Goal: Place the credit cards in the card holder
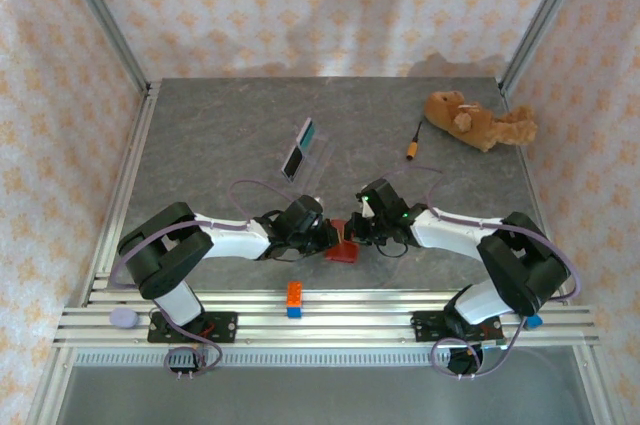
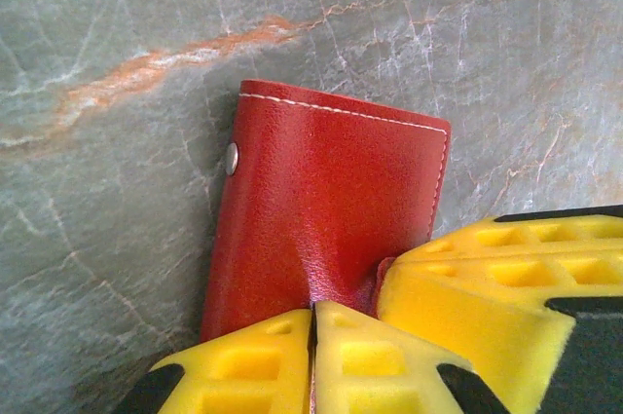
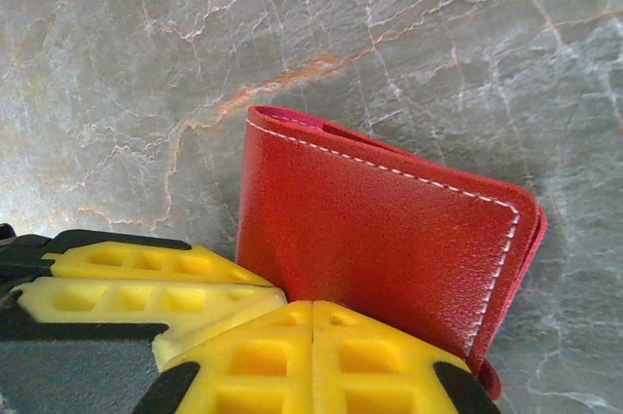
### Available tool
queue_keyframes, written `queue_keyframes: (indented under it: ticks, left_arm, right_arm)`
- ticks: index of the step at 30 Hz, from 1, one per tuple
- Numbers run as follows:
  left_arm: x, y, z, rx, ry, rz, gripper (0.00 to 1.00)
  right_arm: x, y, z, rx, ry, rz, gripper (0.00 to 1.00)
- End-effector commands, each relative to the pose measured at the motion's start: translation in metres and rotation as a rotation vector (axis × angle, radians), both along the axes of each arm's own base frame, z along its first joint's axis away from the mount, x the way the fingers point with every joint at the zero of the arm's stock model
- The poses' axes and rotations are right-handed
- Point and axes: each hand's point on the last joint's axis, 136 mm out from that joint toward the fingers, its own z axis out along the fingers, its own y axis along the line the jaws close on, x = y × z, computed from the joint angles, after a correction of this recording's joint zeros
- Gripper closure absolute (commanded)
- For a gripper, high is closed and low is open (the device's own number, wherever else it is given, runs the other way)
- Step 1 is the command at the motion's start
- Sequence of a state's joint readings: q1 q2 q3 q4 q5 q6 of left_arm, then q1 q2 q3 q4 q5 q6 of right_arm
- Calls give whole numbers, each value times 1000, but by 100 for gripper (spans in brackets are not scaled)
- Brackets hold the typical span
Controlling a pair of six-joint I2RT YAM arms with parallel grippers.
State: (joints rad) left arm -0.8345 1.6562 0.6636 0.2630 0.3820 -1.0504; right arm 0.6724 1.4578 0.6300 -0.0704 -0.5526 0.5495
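Note:
The red card holder (image 1: 342,252) lies folded near the table's front middle, between both grippers. My left gripper (image 1: 325,238) is shut on the card holder (image 2: 331,200) at its near edge, and the leather puckers at the pinch (image 2: 313,321). My right gripper (image 1: 358,233) comes in from the other side. Its yellow fingers (image 3: 311,321) are pressed together at the edge of the card holder (image 3: 380,229), whose white-stitched fold is on the right. The credit cards (image 1: 299,150), one teal and one dark, rest further back in a clear tray.
A brown teddy bear (image 1: 480,120) lies at the back right, with a small orange-handled screwdriver (image 1: 413,151) left of it. An orange and blue brick (image 1: 295,298) sits on the front rail and a pale ball (image 1: 122,317) at the front left. Curtained walls enclose the table.

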Motion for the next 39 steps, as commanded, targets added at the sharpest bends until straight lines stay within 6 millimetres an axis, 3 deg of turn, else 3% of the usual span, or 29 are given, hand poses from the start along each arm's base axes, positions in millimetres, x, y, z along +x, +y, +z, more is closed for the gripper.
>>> queue_keyframes:
  ticks: [1,8,17,32,39]
  left_arm:
    - [-7,21,-26,85,50,32,89]
    - [-8,22,-27,88,52,31,89]
    - [-7,22,-28,90,54,33,89]
    - [-5,24,-27,93,56,38,89]
    - [-5,32,-28,100,62,56,89]
  right_arm:
    - [-4,-14,-13,-67,4,-11,100]
    - [-14,-26,-25,-111,14,-8,100]
    - [-17,-33,-26,-128,-3,-12,100]
    - [-29,-54,-64,-176,-17,-29,100]
    - [-38,-68,-69,-214,-19,-46,100]
